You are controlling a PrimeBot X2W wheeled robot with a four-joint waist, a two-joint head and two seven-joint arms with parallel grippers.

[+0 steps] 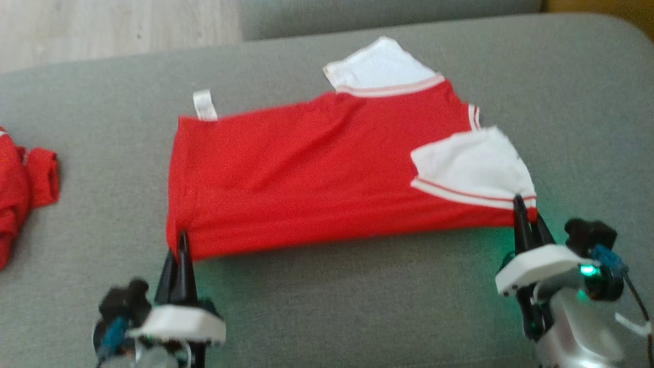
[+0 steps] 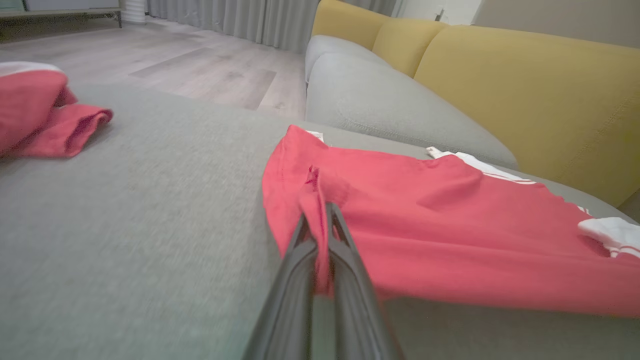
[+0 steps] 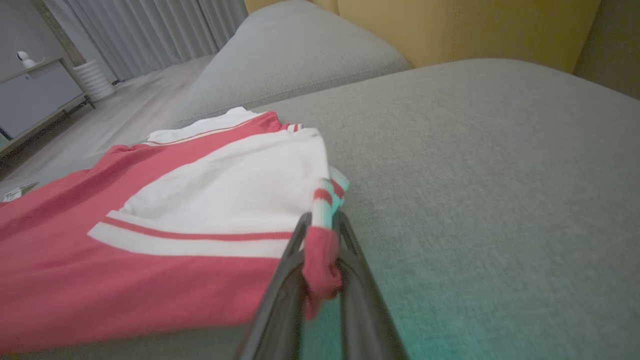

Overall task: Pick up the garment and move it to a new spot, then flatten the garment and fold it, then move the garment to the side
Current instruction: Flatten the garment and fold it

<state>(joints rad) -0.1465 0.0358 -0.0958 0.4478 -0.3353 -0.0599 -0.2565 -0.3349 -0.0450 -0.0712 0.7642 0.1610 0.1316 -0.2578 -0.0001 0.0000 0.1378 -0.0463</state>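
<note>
The garment (image 1: 306, 174) is a red shirt with white sleeves, spread flat across the grey cushion (image 1: 102, 128). My left gripper (image 1: 180, 240) is shut on its near left corner; in the left wrist view a pinch of red cloth (image 2: 315, 200) stands between the closed fingers (image 2: 300, 260). My right gripper (image 1: 522, 204) is shut on the near right corner, by the white sleeve (image 1: 470, 163). In the right wrist view, red and striped fabric (image 3: 322, 245) is bunched between the fingers (image 3: 285, 285).
A second red garment (image 1: 20, 189) lies crumpled at the cushion's left edge. Another grey cushion (image 2: 380, 100) and a yellow sofa back (image 2: 525, 90) stand beyond the shirt. Wooden floor (image 1: 102, 25) lies past the far left edge.
</note>
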